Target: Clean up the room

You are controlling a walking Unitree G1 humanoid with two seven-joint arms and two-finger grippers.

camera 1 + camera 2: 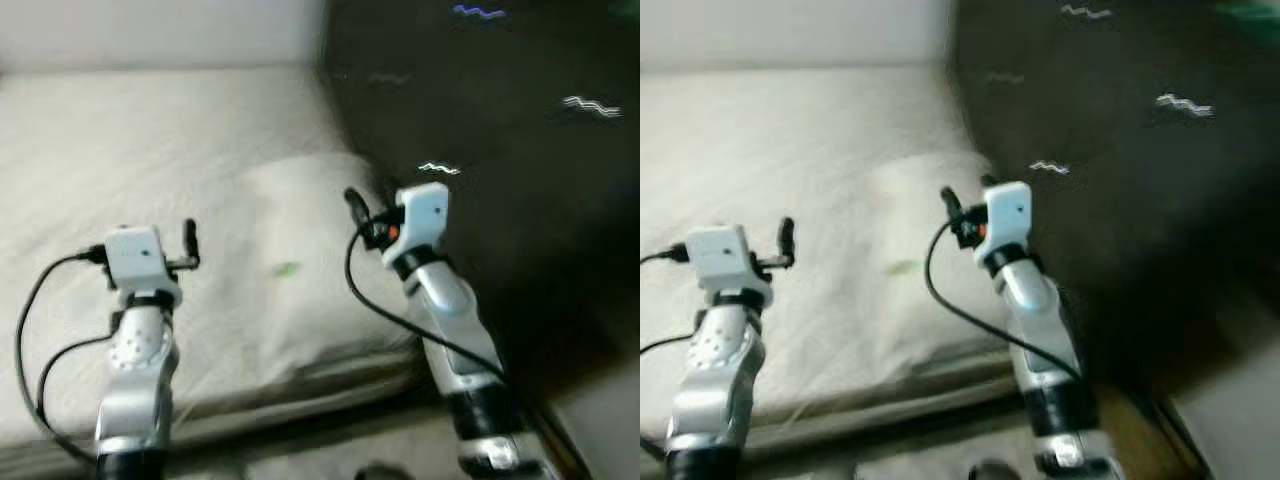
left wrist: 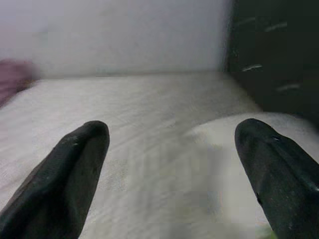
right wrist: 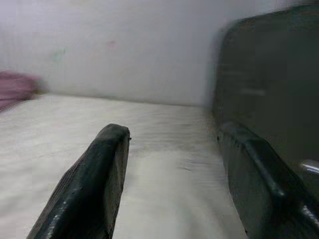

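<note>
So the bed is lying right in front of the robot, cream sheet all over it, and a pale pillow is sitting at the corner nearest the dark headboard. There's a tiny green speck sitting on the pillow, too blurry to say what it is. Something pinkish is showing at the far end of the bed by the white wall.

Left gripper is hovering over the sheet, fingers spread wide, holding nothing. Right gripper is hanging above the pillow beside the headboard, also gaping open and gripping nothing.
</note>
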